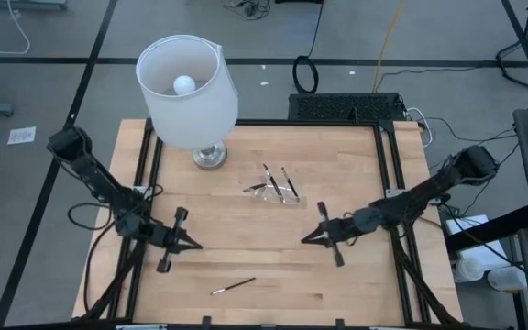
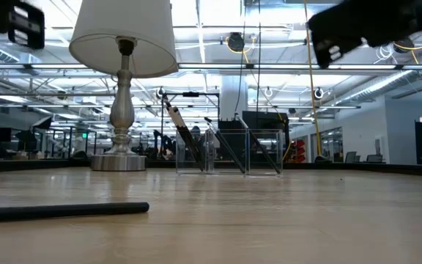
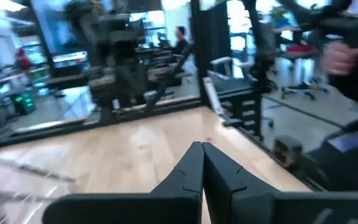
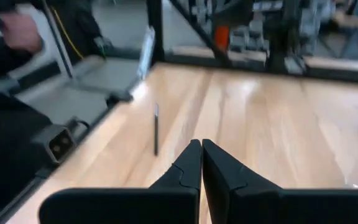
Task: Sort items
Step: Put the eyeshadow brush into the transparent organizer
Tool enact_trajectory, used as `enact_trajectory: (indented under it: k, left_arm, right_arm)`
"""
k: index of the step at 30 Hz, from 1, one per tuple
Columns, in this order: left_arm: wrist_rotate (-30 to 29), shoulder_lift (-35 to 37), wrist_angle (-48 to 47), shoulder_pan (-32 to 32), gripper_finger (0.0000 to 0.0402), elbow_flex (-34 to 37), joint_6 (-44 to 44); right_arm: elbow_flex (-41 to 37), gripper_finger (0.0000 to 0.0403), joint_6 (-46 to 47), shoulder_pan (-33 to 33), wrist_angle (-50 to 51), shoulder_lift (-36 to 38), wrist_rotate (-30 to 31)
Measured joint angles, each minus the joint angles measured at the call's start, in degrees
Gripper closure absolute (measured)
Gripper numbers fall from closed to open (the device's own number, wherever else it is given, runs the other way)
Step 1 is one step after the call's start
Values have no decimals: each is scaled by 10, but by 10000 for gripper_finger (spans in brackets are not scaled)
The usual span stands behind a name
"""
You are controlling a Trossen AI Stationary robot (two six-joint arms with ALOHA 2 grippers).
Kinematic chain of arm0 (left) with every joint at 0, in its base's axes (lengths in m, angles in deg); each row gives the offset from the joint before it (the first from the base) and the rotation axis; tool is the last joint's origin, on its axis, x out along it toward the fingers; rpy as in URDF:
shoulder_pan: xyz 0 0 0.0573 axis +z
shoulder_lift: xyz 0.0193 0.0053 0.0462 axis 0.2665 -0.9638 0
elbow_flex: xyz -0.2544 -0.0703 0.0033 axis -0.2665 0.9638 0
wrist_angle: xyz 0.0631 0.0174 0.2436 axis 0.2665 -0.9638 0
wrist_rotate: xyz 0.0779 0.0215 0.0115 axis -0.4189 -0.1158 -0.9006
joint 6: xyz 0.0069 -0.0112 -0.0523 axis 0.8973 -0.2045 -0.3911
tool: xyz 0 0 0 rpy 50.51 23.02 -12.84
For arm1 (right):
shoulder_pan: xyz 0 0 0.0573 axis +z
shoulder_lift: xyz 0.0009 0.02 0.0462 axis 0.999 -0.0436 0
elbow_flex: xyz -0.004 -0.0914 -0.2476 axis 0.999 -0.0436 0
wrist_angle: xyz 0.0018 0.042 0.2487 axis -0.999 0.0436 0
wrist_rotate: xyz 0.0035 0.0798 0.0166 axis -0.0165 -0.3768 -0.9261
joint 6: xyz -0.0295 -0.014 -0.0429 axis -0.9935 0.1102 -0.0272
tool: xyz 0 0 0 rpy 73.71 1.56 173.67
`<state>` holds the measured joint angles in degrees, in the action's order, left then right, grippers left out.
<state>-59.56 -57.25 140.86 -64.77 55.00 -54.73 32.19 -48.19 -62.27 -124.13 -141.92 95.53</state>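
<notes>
A small clear tray (image 1: 275, 189) stands mid-table with about three dark sticks (image 1: 278, 181) leaning inside it; in the low view the sticks (image 2: 189, 143) tilt against the tray's walls (image 2: 229, 152). One more dark stick (image 1: 233, 286) lies flat near the table's near edge, also seen in the low view (image 2: 57, 210) and the right wrist view (image 4: 156, 127). My left gripper (image 1: 196, 245) hovers left of centre, shut and holding nothing (image 3: 202, 147). My right gripper (image 1: 305, 238) faces it from the right, shut and holding nothing (image 4: 201, 144).
A white-shaded lamp (image 1: 189, 90) stands on its silver base (image 1: 209, 157) at the table's far left, close to the tray. A black frame (image 1: 388, 160) borders the table. A person's hand (image 3: 339, 57) shows beyond the table's edge. Bare wood lies between the grippers.
</notes>
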Motion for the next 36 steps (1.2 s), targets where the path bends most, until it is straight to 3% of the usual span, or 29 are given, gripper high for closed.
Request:
enact_trajectory:
  k: [4,10,13,18,23,25,32,36]
  left_arm:
    - [-28,-5,35,11,400,15,2]
    - [-22,1,-36,34,400,-7,-9]
    - [6,26,-181,66,401,-55,-41]
    - [65,98,-543,79,401,-190,-60]
    - [86,235,-688,59,401,-245,-40]
    - [88,297,-679,57,401,-227,-21]
    - [147,478,-529,92,401,-63,31]
    - [104,536,-496,105,401,0,5]
  right_arm:
    - [135,403,-6,16,163,-73,46]
    - [306,403,-61,19,255,-223,51]
    - [371,403,-76,19,286,-276,51]
    - [413,403,-77,19,290,-311,51]
    - [413,403,-72,19,276,-312,51]
    - [413,403,-75,21,265,-312,52]
    - [413,403,-86,21,258,-312,51]
    - [413,403,-59,20,257,-312,10]
